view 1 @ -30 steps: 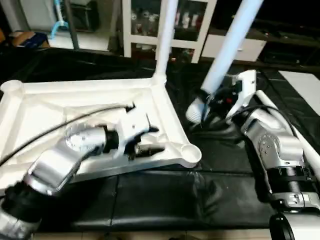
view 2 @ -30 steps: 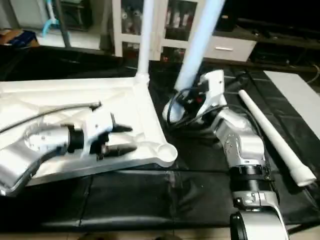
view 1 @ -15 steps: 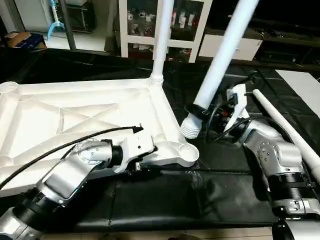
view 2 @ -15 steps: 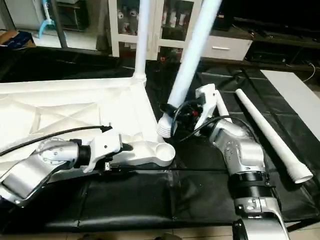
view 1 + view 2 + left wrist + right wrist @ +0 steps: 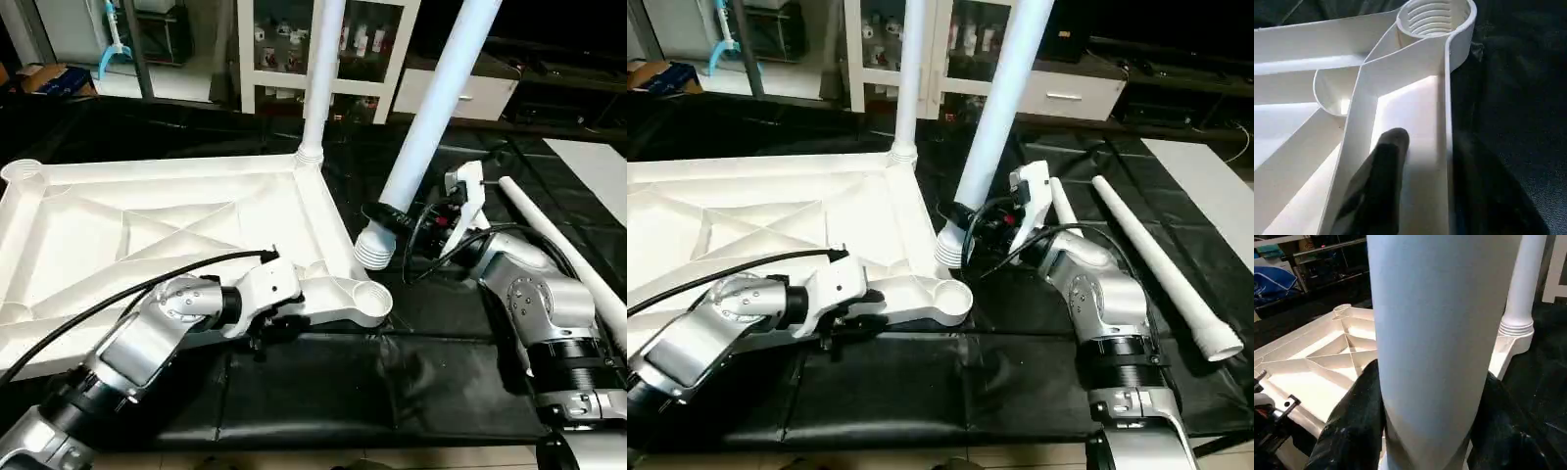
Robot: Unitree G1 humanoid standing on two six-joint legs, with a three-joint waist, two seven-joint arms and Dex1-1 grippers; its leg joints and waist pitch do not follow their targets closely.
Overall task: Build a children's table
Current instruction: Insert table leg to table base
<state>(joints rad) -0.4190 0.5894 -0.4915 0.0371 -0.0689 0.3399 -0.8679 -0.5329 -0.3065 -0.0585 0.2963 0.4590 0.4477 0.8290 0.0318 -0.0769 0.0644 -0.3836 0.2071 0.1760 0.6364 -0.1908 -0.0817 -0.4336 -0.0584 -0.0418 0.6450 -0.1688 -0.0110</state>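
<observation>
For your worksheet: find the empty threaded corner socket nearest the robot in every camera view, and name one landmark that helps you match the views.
Left eye view: empty corner socket, right of centre, at the top's near right corner.
Right eye view: socket, near centre.
Left wrist view: socket, top edge, threads visible.
Right wrist view: cannot be made out.
Shared landmark: the upright leg screwed into the far corner.
</observation>
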